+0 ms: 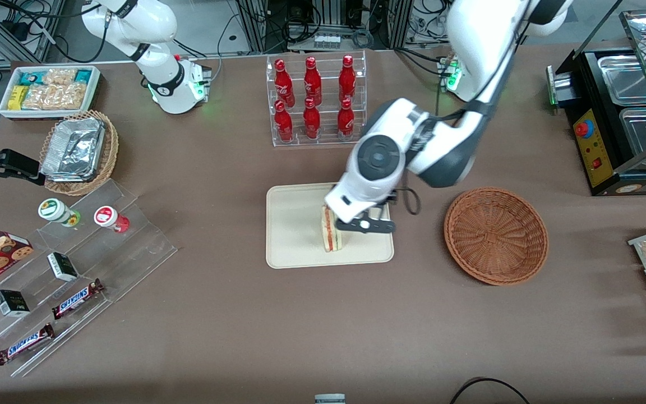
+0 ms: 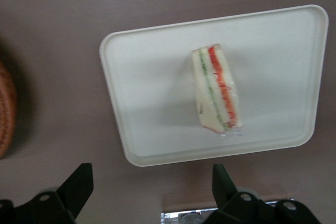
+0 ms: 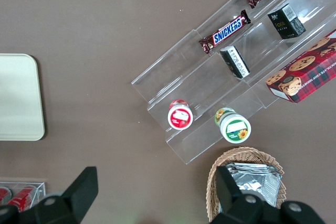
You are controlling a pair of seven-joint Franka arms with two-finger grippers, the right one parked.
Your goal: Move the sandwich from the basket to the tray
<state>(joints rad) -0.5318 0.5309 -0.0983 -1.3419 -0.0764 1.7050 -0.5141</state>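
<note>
Light is even and fairly bright, coming from overhead. In the front view the basket (image 1: pixel 495 235) throws only a thin soft shadow on the table (image 1: pixel 216 314), and the arm darkens the tray (image 1: pixel 295 224) beneath it. The gripper (image 2: pixel 152 190) hangs above the tray, fingers apart and dark against it. The wrist view is soft and slightly hazy; the sandwich (image 2: pixel 216 88) casts a faint shadow, its wrap glinting. The bottles (image 1: pixel 312 98) show small glare spots.

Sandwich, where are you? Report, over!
End effector open, above tray. Sandwich on tray, released. Basket empty. Nothing in the way.
</note>
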